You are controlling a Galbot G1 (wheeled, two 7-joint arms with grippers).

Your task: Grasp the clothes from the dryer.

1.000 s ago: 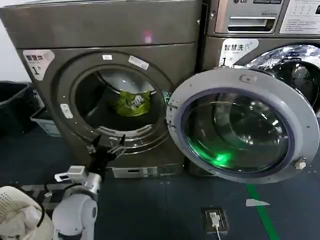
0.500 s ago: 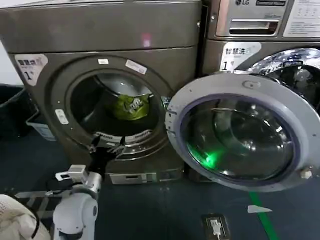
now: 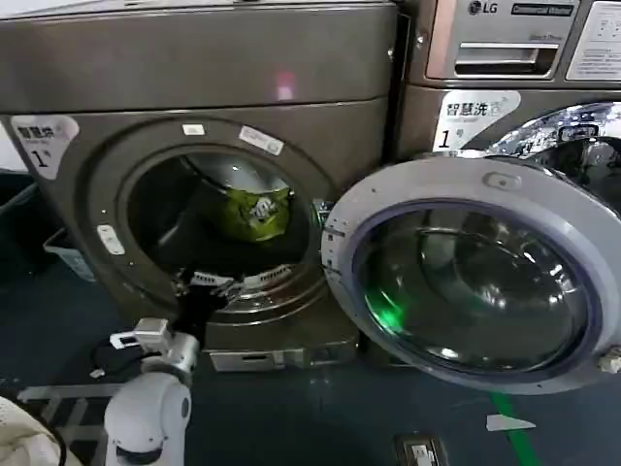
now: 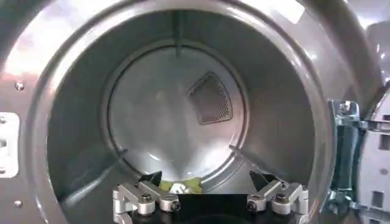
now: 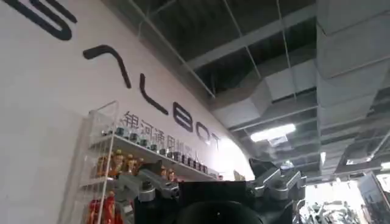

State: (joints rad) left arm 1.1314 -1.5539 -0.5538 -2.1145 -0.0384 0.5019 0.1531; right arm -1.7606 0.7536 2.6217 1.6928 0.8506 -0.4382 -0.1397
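The dryer (image 3: 194, 68) stands open, a dark bronze-grey machine with a "1" sticker. The clothes (image 3: 254, 212), a small yellow-green bundle with a white patch, lie deep in its drum. My left gripper (image 3: 209, 284) hovers at the lower rim of the drum mouth, below and in front of the bundle, open with nothing between its fingers. From the left wrist the drum's back wall (image 4: 164, 115) faces me, and a sliver of the clothes (image 4: 183, 185) peeks out beside the left gripper (image 4: 207, 182). The right gripper (image 5: 207, 167) is open and points up towards a ceiling, away from the dryer.
The dryer's round door (image 3: 475, 272) hangs open to the right, covering the lower front of the LG machine (image 3: 505, 58). A white basket (image 3: 19, 437) sits at the bottom left corner, a bin (image 3: 68, 252) stands left of the dryer, and a green floor strip (image 3: 509, 427) runs at lower right.
The dryer has grown larger and dropped in the head view as I moved closer. The left gripper now reaches the drum's lower rim. The white basket has slid nearly out of view.
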